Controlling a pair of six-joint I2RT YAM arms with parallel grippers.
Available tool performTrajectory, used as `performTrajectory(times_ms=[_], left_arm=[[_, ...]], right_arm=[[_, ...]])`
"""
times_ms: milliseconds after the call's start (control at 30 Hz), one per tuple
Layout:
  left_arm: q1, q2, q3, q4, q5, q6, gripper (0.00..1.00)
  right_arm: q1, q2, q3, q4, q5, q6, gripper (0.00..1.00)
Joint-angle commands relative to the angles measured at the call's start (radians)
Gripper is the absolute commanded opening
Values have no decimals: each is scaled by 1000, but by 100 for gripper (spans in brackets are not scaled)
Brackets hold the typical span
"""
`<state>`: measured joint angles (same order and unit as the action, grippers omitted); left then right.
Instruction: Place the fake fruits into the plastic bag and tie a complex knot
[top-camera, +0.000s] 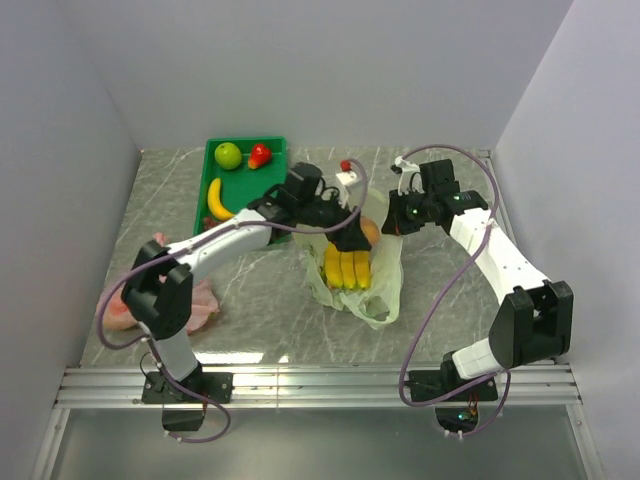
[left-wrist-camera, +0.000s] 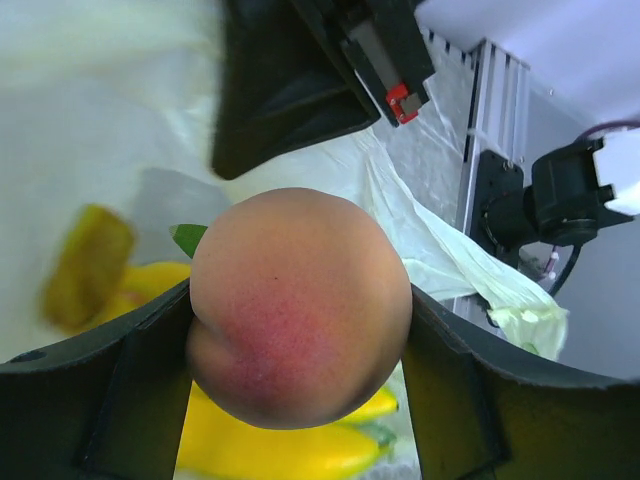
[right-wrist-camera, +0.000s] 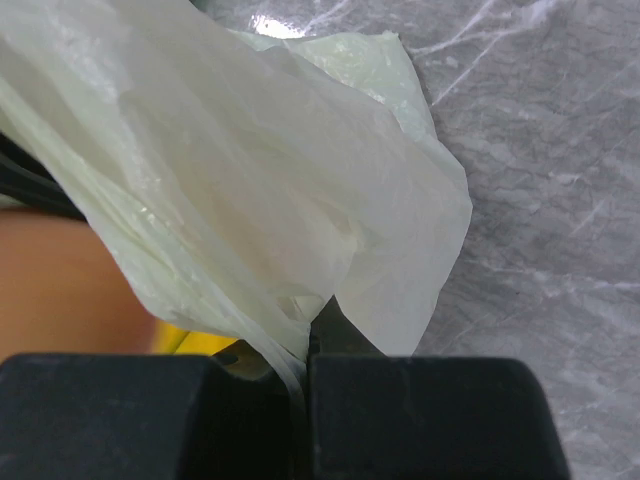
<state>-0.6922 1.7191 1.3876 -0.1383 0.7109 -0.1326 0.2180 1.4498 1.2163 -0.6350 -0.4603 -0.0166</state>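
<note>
your left gripper (top-camera: 352, 237) grasps a peach (left-wrist-camera: 300, 305), one finger on each flank and the jaws spread wide around it. in the top view the peach hangs at the 12 o'clock end of the bag (top-camera: 385, 295), which lies crumpled near the middle of the table (top-camera: 470, 190).

your right gripper (right-wrist-camera: 305, 385) is clenched on the bag, a fold of the pale green film caught between its closed jaws. it stands at the bag's 1 o'clock corner, just beside the peach.

a bunch of bananas (top-camera: 347, 268) lies inside the bag, at 6 o'clock from the peach. your left wrist camera shows them yellow and blurred right below the held fruit, with the film behind.

the tray (top-camera: 213, 147) sits at the table's 11 o'clock corner. on it you see an apple (top-camera: 229, 155) and a red fruit (top-camera: 259, 155) side by side along the far rim, and a banana (top-camera: 217, 200) at 6 o'clock from the apple, near the tray's left rim.

a pink bag (top-camera: 205, 300) lies at the table's 8 o'clock, partly hidden behind your left arm and well apart from the green one.
</note>
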Motion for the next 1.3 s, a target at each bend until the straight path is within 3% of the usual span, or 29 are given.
performTrajectory(times_ms=[0,33,67,133,233,400,500,600,667,800,933,1100,1167,1267], left_arm=[[-52,89,36,80,-57,-5,40],[-52,114,66,77,-68,-24,43],[-52,138,86,50,-86,-31,59],[-49,169,134,31,-128,-29,78],[-49,103,116,68,-136,8,99],[-40,31,218,-120,-76,98,99],[22,-40,264,-256,16,163,99],[169,-117,234,-326,158,215,99],[291,-134,232,-438,179,267,99],[453,-119,252,-687,116,590,91],[617,-89,255,-840,194,773,89],[635,-87,240,-974,376,898,91],[591,-102,212,-905,415,819,91],[475,-137,180,-761,356,711,88]], right_arm=[[-11,-48,-3,-22,18,-3,0],[-12,-54,-3,-23,22,-5,0],[-12,-54,-3,-25,25,-6,0],[-19,-48,-1,-29,29,-13,0],[-28,-28,9,-42,26,-19,0],[-26,-9,-4,-22,15,-16,0],[-26,1,-8,-18,32,-19,0],[-28,3,-11,-22,61,-22,0],[-29,6,-6,-32,72,-20,0],[-28,18,6,-43,78,-16,0],[-28,21,6,-37,75,-14,0],[-28,27,5,-35,63,-11,0],[-25,35,8,-31,45,-2,0],[-20,50,23,-26,16,10,0]])
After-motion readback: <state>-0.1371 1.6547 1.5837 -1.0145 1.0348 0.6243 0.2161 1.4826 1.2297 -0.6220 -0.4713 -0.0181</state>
